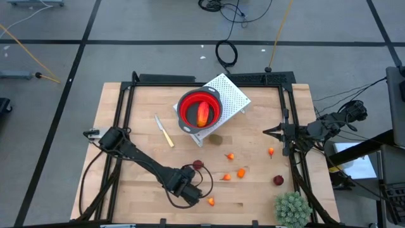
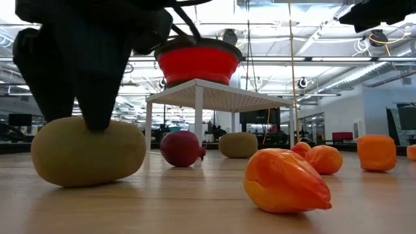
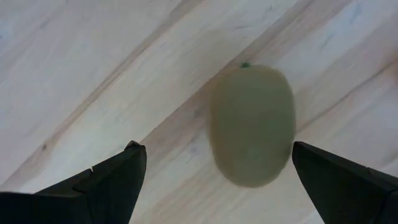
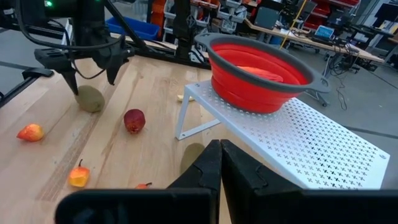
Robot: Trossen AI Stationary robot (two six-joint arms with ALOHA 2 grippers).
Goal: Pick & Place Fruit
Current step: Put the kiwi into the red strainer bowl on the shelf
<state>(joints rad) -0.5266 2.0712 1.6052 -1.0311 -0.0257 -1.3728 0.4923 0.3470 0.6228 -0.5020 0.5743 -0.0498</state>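
Note:
My left gripper (image 3: 214,149) points straight down over an olive-brown oval fruit (image 3: 252,124) lying on the table near its front edge. The gripper is open, one finger on each side of the oval (image 4: 91,98), and no touch shows. In the high view the left gripper (image 1: 188,187) hides this oval. A dark red ball (image 1: 198,164) lies just beyond it. The red bowl (image 1: 199,109) holds an orange-red piece and stands on a white perforated stand (image 1: 231,95). My right gripper (image 1: 272,132) waits shut at the table's right edge.
A second olive oval (image 1: 215,138) lies by the stand. Orange bits (image 1: 241,172) (image 1: 211,201) (image 1: 271,151) and another dark red ball (image 1: 278,180) are scattered at centre and right. A cream-handled knife (image 1: 164,131) lies left of the bowl. A spiky green plant ball (image 1: 292,208) sits front right.

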